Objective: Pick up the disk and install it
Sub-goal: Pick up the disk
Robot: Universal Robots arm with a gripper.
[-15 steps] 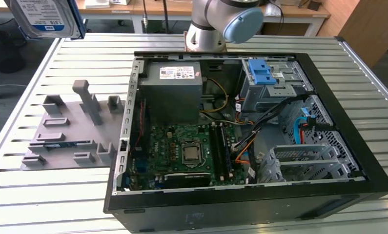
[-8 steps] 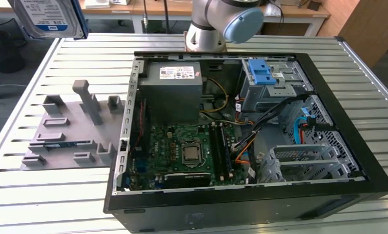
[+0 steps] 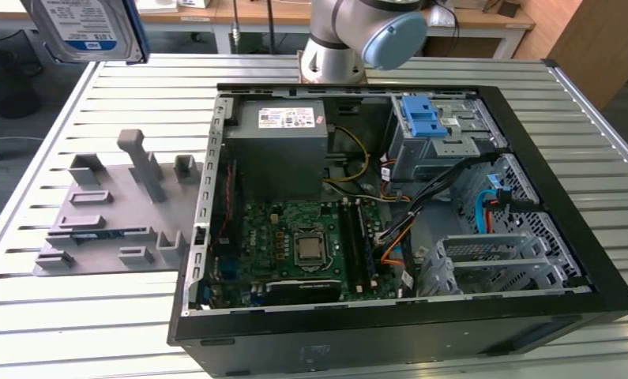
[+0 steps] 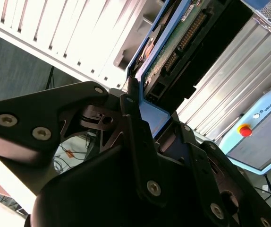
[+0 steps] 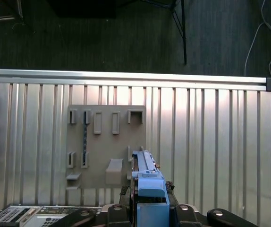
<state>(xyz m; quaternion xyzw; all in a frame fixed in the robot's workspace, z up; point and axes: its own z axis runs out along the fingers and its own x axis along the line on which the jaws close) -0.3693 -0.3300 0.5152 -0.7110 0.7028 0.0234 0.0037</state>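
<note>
Second wrist view: end effector (image 4: 150, 116) clamped on the disk (image 4: 173, 45) (blue frame).

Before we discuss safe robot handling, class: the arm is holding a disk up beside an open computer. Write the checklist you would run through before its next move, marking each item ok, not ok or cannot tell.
1. The gripper grips the disk: ok, its fingers are closed on the blue frame.
2. The disk is clear of the grey holder: ok, it is raised above the table.
3. The computer case is open: ok, the side panel is off.
4. The drive cage is free to receive it: cannot tell.
5. The cables are out of the way: cannot tell, they run close under the cage.
</note>
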